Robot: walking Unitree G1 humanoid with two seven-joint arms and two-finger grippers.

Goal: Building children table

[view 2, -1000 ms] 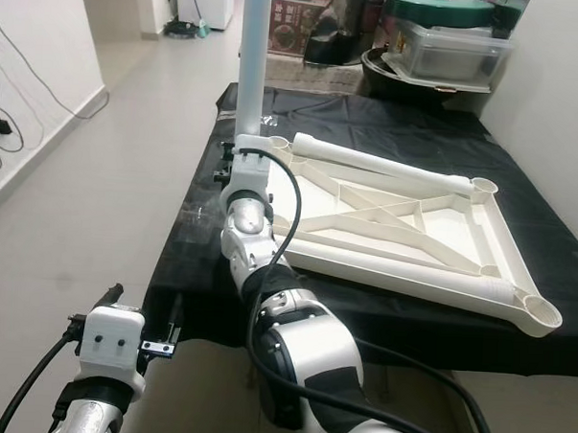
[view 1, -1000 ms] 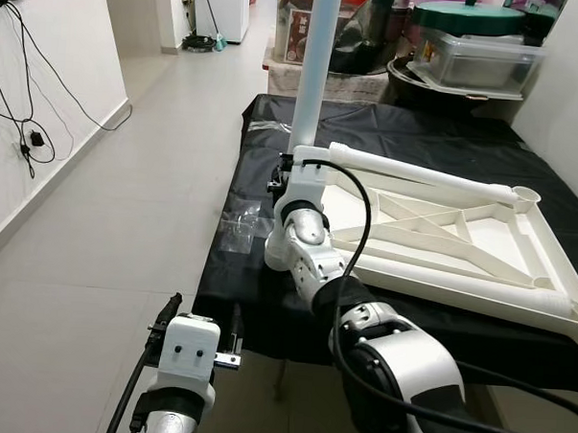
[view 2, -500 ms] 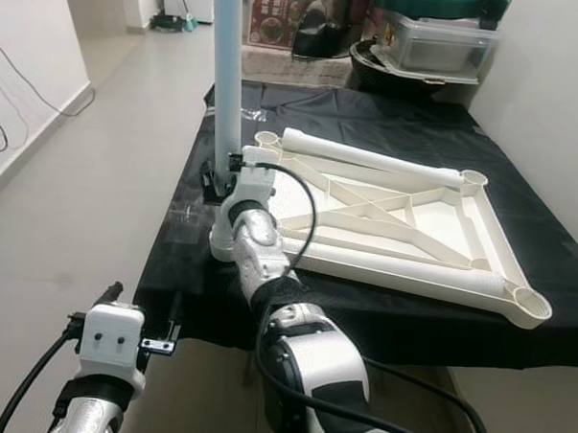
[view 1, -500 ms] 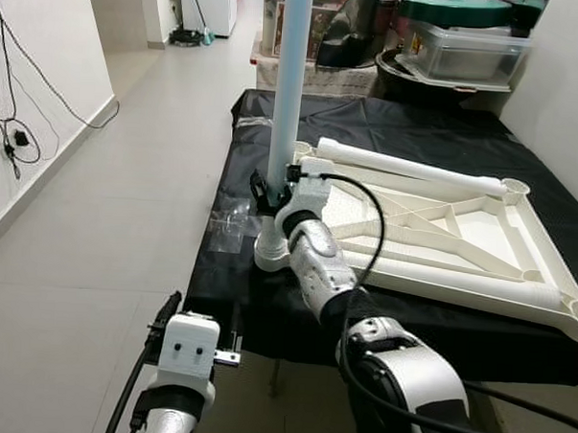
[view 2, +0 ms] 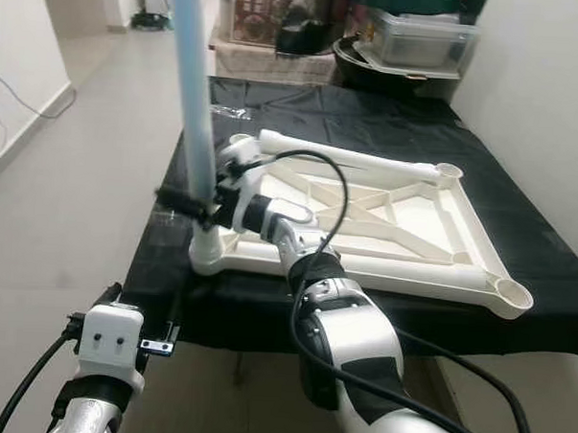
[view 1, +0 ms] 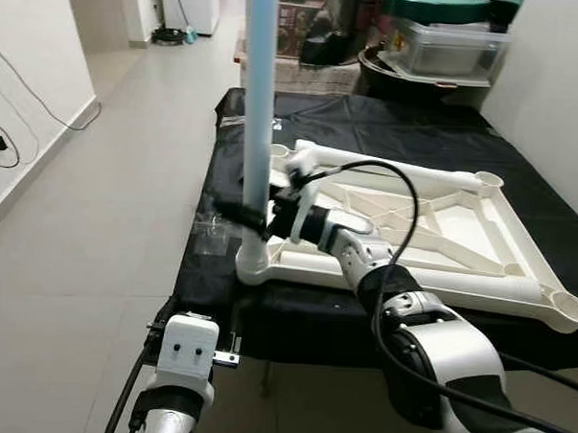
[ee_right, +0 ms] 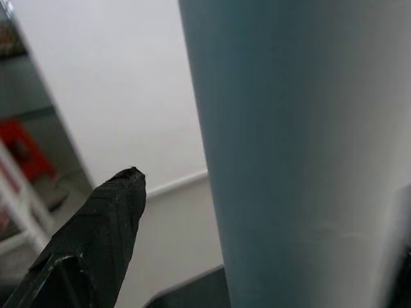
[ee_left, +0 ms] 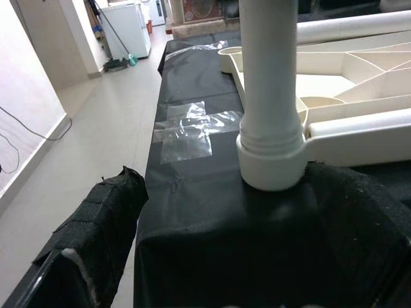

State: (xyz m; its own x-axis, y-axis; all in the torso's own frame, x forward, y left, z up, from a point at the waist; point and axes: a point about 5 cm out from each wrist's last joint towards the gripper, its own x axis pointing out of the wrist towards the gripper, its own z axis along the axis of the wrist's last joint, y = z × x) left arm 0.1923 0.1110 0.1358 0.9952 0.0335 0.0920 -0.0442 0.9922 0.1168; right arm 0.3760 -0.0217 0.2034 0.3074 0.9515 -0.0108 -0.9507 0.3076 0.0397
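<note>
Since a second ago your right hand has swung round to the right side of the leg, so the forearm now lies nearly level above the frame (view 1: 433, 223) rather than reaching straight ahead, and the leg (view 1: 258, 110) has stayed where it stood, in the frame's near left corner. The camera has shifted too, so the desk (view 1: 369, 134) sits differently in view.

You have the right claw (view 1: 255, 218) at the leg just above the corner socket (view 1: 251, 263), one black finger on each side of the pale blue tube, open around it. The right wrist view has the tube close beside one fingertip (ee_right: 119, 192).

The leg stands upright with its foot in the socket. The white frame lies upside down and flat on the black-covered desk, its ribs facing up, with open sockets at the other corners.

Your left claw (ee_left: 96, 244) hangs low over the desk's near edge, beside the corner. From the pictures you cannot tell whether its fingers are apart or together.

A piece of clear plastic (view 1: 211, 234) lies on the desk just left of the socket.
</note>
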